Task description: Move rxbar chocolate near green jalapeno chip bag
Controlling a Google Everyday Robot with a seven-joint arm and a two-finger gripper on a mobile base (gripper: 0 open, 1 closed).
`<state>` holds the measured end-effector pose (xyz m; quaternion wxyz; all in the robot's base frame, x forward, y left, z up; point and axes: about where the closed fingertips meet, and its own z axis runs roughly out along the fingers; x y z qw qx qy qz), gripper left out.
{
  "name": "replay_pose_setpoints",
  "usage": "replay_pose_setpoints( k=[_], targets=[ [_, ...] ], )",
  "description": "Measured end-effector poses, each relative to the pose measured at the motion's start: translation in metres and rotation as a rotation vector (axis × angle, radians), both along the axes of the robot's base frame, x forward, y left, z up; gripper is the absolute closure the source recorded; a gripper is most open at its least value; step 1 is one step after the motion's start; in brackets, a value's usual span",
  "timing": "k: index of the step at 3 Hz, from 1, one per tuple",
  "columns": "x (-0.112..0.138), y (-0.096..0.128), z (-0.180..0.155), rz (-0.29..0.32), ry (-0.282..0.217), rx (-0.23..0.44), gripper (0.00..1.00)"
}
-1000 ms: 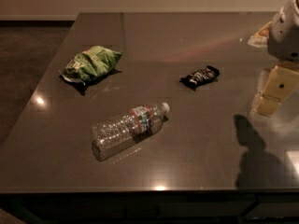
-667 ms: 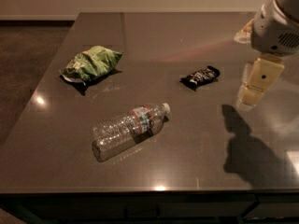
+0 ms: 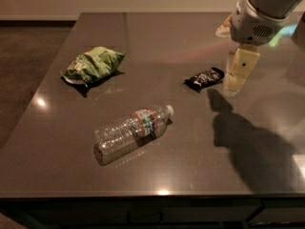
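The rxbar chocolate [image 3: 205,78] is a small black wrapper with white lettering, lying flat right of the table's middle. The green jalapeno chip bag [image 3: 92,65] lies crumpled at the left, far from the bar. My gripper [image 3: 237,75] hangs from the white arm at the upper right, its pale finger pointing down just right of the bar and above the table. Nothing is held in it.
A clear plastic water bottle [image 3: 133,131] with a red-green label lies on its side in front of the bar and bag. The dark table [image 3: 157,37] has its left edge by the bag and its front edge near the bottom.
My arm and gripper have moved left and toward the rxbar, from the right edge of view to just beside it. The bar, bag and bottle have not moved.
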<state>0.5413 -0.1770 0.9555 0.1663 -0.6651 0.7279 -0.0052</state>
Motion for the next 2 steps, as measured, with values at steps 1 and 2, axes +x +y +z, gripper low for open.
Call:
replay_pose_setpoints(
  k=[1, 2],
  targets=[
    [0.030, 0.006, -0.010, 0.058, -0.001, 0.002, 0.00],
    [0.057, 0.008, -0.022, 0.117, -0.008, 0.004, 0.00]
  ],
)
